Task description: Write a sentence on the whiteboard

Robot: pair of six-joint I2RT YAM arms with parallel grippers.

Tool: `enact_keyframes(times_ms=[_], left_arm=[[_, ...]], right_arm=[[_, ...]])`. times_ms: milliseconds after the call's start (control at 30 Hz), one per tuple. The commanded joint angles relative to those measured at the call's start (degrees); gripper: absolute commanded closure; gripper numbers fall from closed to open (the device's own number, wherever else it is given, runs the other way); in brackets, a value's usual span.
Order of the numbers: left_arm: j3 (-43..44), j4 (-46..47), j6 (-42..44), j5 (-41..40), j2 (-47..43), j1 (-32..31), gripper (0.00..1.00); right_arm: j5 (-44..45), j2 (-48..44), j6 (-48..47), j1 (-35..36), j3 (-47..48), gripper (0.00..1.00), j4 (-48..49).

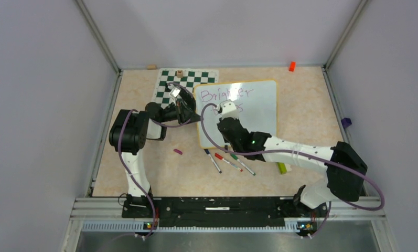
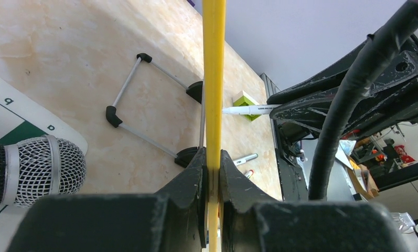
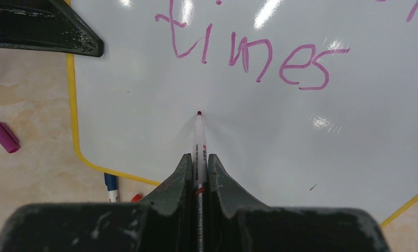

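Note:
The whiteboard [image 1: 259, 107] with its yellow rim lies tilted on the table, next to the chess mat. My left gripper [image 1: 188, 111] is shut on its left rim [image 2: 213, 79], seen edge-on in the left wrist view. The sentence [image 1: 225, 95] reads "Brighter" in purple, with "times" [image 3: 248, 50] below it, partly hidden by my right arm in the top view. My right gripper [image 3: 199, 160] is shut on a white marker [image 3: 199, 139]. The marker's dark tip is at the board's surface just below "times"; I cannot tell if it touches.
The green-and-white chess mat [image 1: 167, 86] lies at the back left. Three markers [image 1: 230, 161] and a purple cap [image 1: 178, 151] lie in front of the board. A green block [image 1: 282, 168] sits by my right arm. An orange piece [image 1: 291, 66] lies at the back wall.

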Motion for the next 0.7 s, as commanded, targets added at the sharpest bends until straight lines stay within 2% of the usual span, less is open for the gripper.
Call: enact_keyframes(times_ms=[0,667], left_arm=[[0.22,5.87,-0.24,-0.24,-1.75,-0.36,1.0],[0.33,5.88,-0.32,-0.08,-1.65,-0.35,1.0]], right_arm=[[3.11,1.95,0.13,0.37,3.01,1.0,0.81],[-4.92,2.89,0.96,0.33,2.95,1.0,-1.56]])
